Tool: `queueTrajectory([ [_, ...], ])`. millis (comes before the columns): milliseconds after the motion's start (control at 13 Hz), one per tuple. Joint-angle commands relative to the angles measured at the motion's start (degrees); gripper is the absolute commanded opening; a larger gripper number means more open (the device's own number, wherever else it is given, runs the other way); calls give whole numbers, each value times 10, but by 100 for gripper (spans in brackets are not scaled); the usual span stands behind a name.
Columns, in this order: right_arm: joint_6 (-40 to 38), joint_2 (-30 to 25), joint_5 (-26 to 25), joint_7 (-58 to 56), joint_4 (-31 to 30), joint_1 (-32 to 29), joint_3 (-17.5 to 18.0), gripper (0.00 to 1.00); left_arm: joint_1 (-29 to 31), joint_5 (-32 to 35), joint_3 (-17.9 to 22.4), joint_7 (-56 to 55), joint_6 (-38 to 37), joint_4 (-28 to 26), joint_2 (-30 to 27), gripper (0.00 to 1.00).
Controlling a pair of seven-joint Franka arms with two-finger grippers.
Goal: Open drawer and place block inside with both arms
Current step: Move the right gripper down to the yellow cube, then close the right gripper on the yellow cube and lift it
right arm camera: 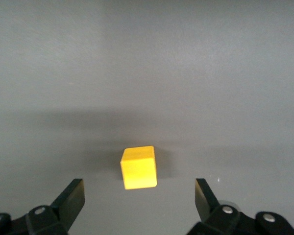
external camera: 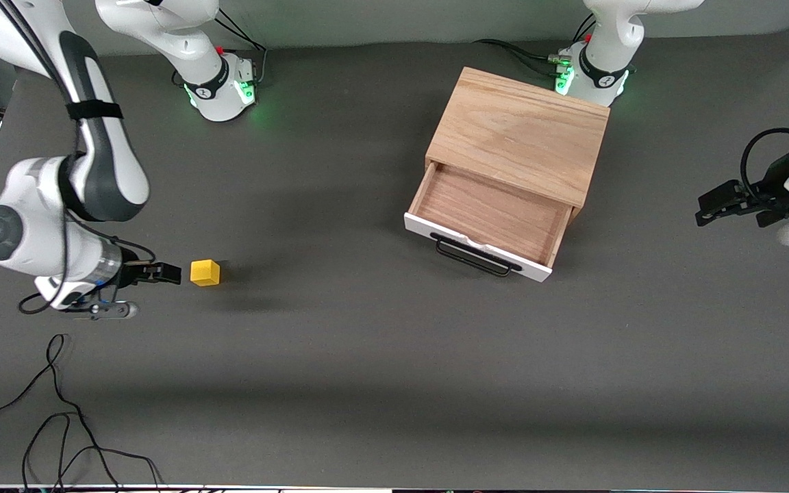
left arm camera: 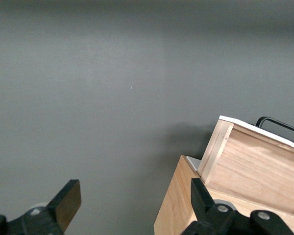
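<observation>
Nearest to the front camera, toward the right arm's end of the table (external camera: 394, 383), the block (external camera: 205, 272) sat on the bare grey surface. The right gripper (external camera: 161, 273) was still well above the table, with its fingers spread wide and holding nothing; in the right wrist view the block (right arm camera: 138, 168) lay between the two open fingers (right arm camera: 71, 198), a little off centre. I think the risk was that one finger meets the cube first and pushes or turns it, so the grasp closes on a corner.

Farther from the camera, the drawer (external camera: 487, 218) stood pulled out of the oak box (external camera: 521, 133) and empty. Its long axis ran along the white front, and the handle (external camera: 474, 255) pointed toward the camera, slightly toward the right arm's end.

The left gripper (external camera: 723, 204) waited beside the box, open and empty.
</observation>
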Motion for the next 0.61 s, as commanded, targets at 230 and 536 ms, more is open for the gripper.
queueTrajectory([
  [230, 164, -24, -14, -29, -153, 3, 6, 100, -2, 16, -1, 31, 0, -24, -31, 100],
  [536, 239, 11, -14, -31, -182, 3, 19, 100, 0, 15, -1, 31, -1, -22, -30, 100],
])
